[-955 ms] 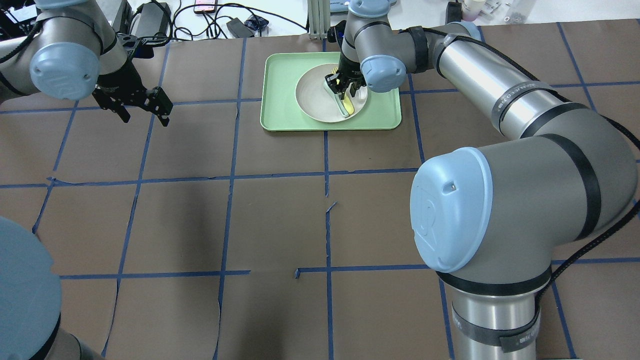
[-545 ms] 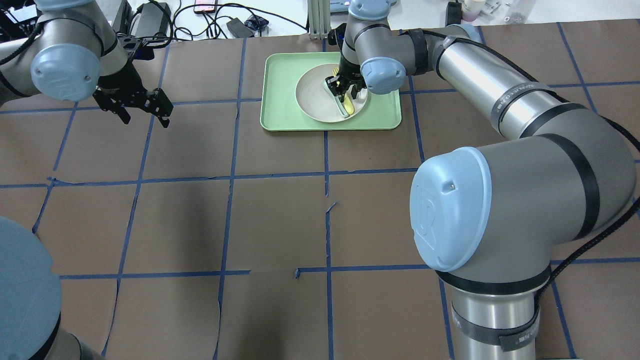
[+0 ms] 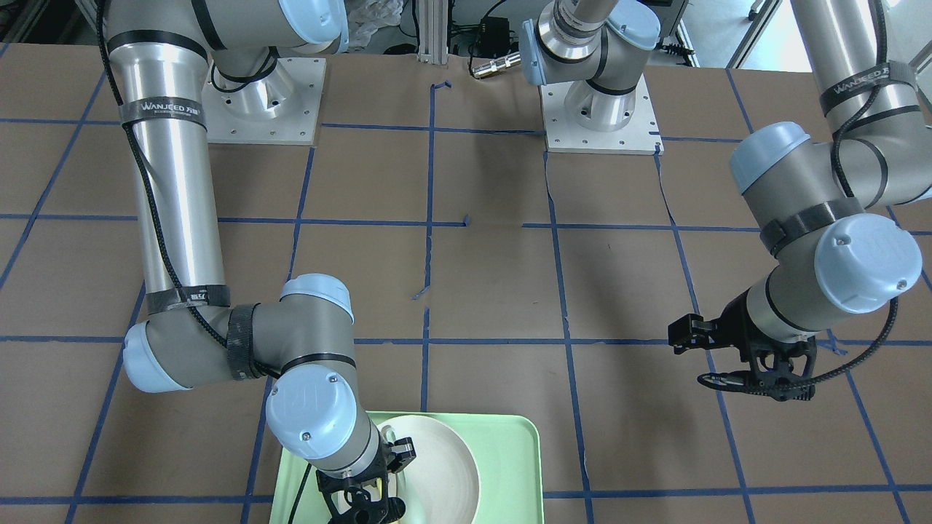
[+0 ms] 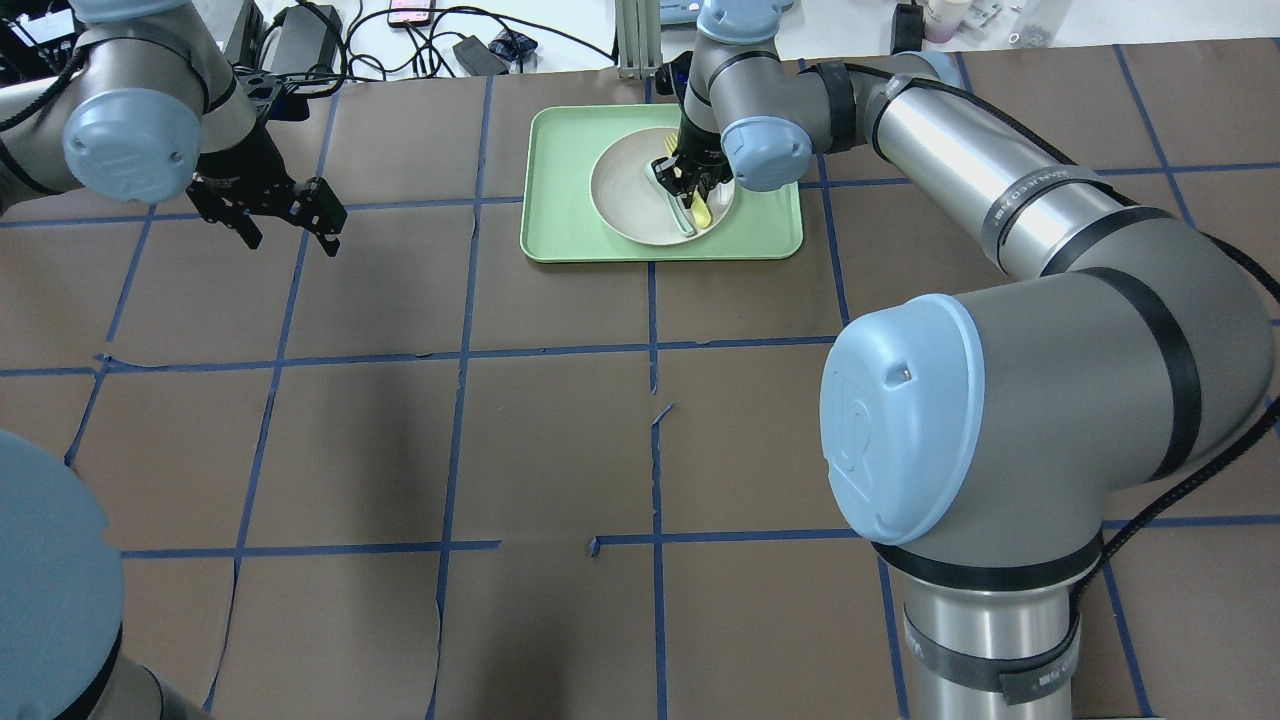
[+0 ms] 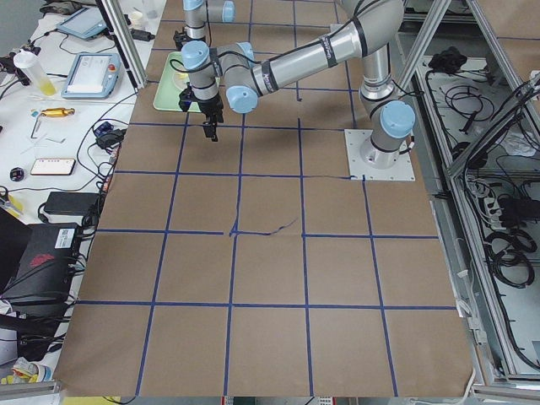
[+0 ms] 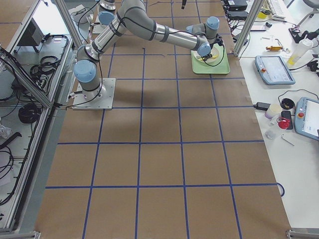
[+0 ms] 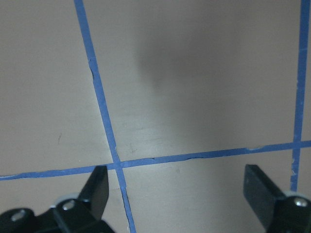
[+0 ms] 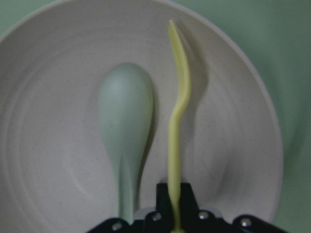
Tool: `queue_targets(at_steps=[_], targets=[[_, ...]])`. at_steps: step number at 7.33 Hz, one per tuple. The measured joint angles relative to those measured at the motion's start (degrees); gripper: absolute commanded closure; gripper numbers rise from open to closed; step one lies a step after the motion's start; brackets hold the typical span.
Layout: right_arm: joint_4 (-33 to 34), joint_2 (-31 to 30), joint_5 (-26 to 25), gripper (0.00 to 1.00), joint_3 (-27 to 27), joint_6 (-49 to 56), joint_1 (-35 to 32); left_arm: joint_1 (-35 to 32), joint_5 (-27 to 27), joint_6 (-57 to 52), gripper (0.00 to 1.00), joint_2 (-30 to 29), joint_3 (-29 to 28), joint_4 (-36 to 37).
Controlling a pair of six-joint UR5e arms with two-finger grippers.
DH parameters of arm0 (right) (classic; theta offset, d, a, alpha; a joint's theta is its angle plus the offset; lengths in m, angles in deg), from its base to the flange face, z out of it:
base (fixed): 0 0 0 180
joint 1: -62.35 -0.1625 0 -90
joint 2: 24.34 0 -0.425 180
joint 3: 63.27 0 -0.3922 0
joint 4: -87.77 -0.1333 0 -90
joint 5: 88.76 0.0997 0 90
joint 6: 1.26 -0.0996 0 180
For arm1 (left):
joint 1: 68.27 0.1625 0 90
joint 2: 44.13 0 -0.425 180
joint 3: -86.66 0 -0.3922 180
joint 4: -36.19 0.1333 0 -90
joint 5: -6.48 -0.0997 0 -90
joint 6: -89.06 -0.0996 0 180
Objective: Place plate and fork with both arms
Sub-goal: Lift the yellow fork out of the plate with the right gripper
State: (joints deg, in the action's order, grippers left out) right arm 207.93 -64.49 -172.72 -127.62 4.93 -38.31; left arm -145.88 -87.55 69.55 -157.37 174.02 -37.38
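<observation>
**Even overhead light, soft shadows, one hazy wrist view**

Diffuse light from above fills the scene. On the brown table (image 4: 560, 300) the arms cast only broad, soft-edged shadows. A bright streak of glare runs along the metal tube of the right arm (image 4: 935, 125), and the white bench (image 4: 560, 30) beyond looks nearly washed out.

The right wrist view is dim and soft with a greenish cast. In it the fork (image 8: 177, 97) and spoon (image 8: 125, 111) throw shadows to their right on the plate (image 8: 48, 121).

The left wrist view shows a blurred grey shadow at the upper middle. The left gripper (image 7: 176, 170) sits slightly out of focus at its bottom edge.

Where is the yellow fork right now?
In the right wrist view, the fork is over the plate, right of the grey-green spoon, its handle pinched in the right gripper.
</observation>
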Motion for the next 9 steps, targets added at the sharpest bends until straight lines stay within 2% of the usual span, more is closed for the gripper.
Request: queue_targets(at_steps=[5,7,9], targets=[[-3.7,-5.7,0.4,1.00,-1.7,-1.0,0.6,0.0,0.0,0.0,0.00,0.0,0.0,0.0],[-5.8,-6.9,6.4,1.00,-1.9,0.2,5.8,0.0,0.0,0.0,0.00,0.0,0.0,0.0],[-7.7,-6.5,9.7,1.00,-2.4,0.8,9.1,-0.1,0.0,0.1,0.00,0.1,0.2,0.0]])
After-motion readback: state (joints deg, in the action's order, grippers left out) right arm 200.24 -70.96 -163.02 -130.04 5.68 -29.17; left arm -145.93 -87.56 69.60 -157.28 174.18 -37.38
